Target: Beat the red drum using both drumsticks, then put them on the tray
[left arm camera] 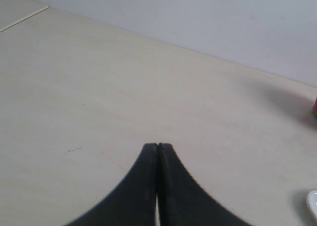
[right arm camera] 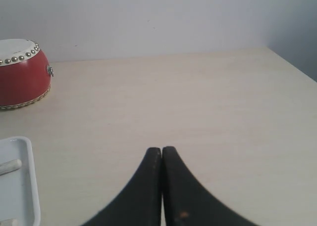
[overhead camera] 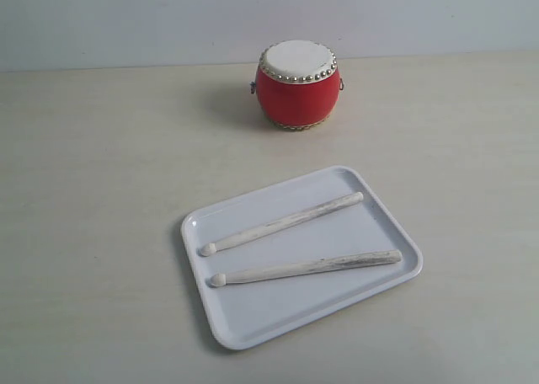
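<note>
My left pincer (left arm camera: 157, 145) is clenching on nothing, its two black fingers pressing flat together above the bare counter (overhead camera: 101, 199). My right pincer (right arm camera: 162, 149) is doing the same, clenched and empty. Neither pincer is showing in the exterior view, so I cannot tell where over the counter they are hanging.

In my left wrist view the red drum (overhead camera: 297, 85) is being cut down to a thin red sliver at the border. The tray (overhead camera: 253, 325) is showing there only as a small white corner, too little to tell what is lying in it.

My right wrist view is giving me more. About half the drum is showing, with its cream skin, its ring of studs and one small side ring. One rimmed end of the tray is also showing, with just the butt ends of the drumsticks (overhead camera: 282, 224) poking into sight.

Only the exterior view is showing everything whole. The drum is standing upright close to the counter's edge along the wall, well apart from the tray. The tray is lying flat nearer the opposite edge, turned at an angle to the counter's edges. Both sticks are lying inside its rim, side by side but not touching. Their rounded tips are pointing toward the tray's left end, and their butts are spreading slightly apart.
</note>
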